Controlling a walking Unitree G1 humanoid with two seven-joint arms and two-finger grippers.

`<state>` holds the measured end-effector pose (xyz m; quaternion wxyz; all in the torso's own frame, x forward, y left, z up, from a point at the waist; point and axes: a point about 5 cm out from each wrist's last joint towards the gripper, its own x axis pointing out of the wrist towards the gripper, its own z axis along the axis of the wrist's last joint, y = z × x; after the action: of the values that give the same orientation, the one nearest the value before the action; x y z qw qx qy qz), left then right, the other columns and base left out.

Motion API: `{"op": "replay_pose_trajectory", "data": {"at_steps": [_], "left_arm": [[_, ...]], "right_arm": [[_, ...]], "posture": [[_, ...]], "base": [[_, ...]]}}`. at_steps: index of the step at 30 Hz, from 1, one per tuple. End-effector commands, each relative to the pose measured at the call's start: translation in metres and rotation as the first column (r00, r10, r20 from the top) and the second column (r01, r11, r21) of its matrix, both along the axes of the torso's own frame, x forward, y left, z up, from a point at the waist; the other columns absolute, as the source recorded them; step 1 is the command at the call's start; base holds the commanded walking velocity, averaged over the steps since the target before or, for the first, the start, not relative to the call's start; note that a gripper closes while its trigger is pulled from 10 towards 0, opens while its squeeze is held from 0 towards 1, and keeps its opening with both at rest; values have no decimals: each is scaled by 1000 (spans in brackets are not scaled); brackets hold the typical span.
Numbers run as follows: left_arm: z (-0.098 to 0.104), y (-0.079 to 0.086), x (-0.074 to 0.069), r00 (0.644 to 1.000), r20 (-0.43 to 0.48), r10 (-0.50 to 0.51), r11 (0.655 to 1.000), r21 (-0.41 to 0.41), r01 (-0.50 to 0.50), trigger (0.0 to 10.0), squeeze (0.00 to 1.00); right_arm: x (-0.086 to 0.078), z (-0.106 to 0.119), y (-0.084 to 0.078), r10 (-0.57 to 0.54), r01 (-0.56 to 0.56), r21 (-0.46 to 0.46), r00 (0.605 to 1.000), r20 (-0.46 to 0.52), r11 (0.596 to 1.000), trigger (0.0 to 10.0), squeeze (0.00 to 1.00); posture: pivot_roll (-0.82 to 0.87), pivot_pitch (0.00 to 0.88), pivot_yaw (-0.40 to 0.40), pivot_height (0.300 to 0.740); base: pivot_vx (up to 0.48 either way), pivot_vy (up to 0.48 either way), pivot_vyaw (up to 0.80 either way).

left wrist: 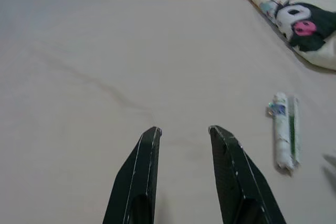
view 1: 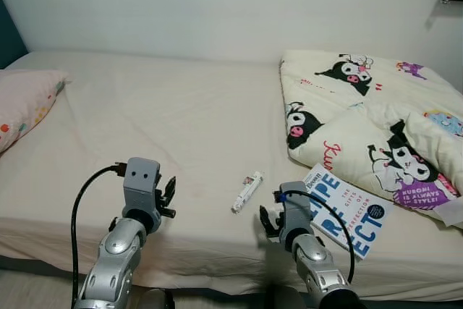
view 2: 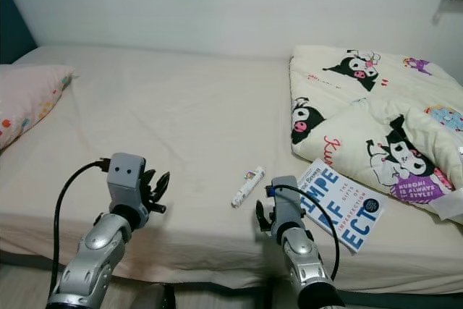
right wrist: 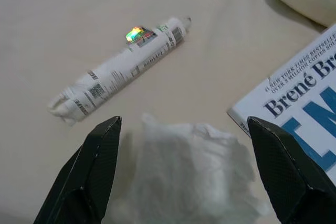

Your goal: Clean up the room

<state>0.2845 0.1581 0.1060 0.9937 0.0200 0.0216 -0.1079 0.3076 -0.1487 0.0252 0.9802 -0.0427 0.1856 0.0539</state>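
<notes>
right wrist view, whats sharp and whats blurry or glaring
Right wrist view: the tube is sharp, with a rainbow glint on its label; the crumpled white tissue between the open right hand's fingers is soft and blurred. The book cover text reads clearly.

Cream bed [view 1: 181, 121] (white wall [view 1: 231, 5] behind)

Soft cloth across the bed.
The sheet [view 1: 181, 128] reads as matt cream fabric, faintly creased; the quilt [view 1: 376, 113] is puffy printed cloth, the pillow [view 1: 25, 103] dotted cotton-like cloth. The tube [right wrist: 118, 74] looks like smooth plastic with a shiny holographic sticker; beside it a crumpled tissue [right wrist: 186, 169], thin and papery. The book [view 1: 347, 208] shows a smooth paper cover. Both arms are brushed silver metal, and the fingers [left wrist: 139, 177] matt black.
</notes>
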Motion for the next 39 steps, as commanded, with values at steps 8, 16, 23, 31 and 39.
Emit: {"op": "replay_pose_trajectory", "data": {"at_steps": [8,16,23,31,39], "left_arm": [[4,-28,-22,925,-3,-381,924,34,381,10000,0],[1,-39,-30,854,-44,-518,847,111,519,10000,0],[2,-34,-27,868,-34,-496,860,122,496,10000,0],[3,-30,-27,879,-26,-477,870,128,476,10000,0],[4,-28,-23,895,-15,-446,887,122,445,10000,0]], "right_arm": [[-7,-22,-4,-35,30,-29,984,-177,999,10000,1000],[-9,-27,-7,-32,24,-39,977,-210,999,10000,0],[-8,-27,-9,-25,21,-27,980,-199,999,8706,0],[-9,-28,-11,-32,31,-6,983,-182,999,0,0],[-8,-26,-8,-29,31,7,987,-159,1000,0,0]], "posture": [[73,50,-81,595],[75,50,-76,595],[81,53,-76,595],[82,51,-77,595],[81,45,-75,595]], "base": [[0,0,0],[0,0,0],[0,0,0],[0,0,0],[0,0,0]]}}
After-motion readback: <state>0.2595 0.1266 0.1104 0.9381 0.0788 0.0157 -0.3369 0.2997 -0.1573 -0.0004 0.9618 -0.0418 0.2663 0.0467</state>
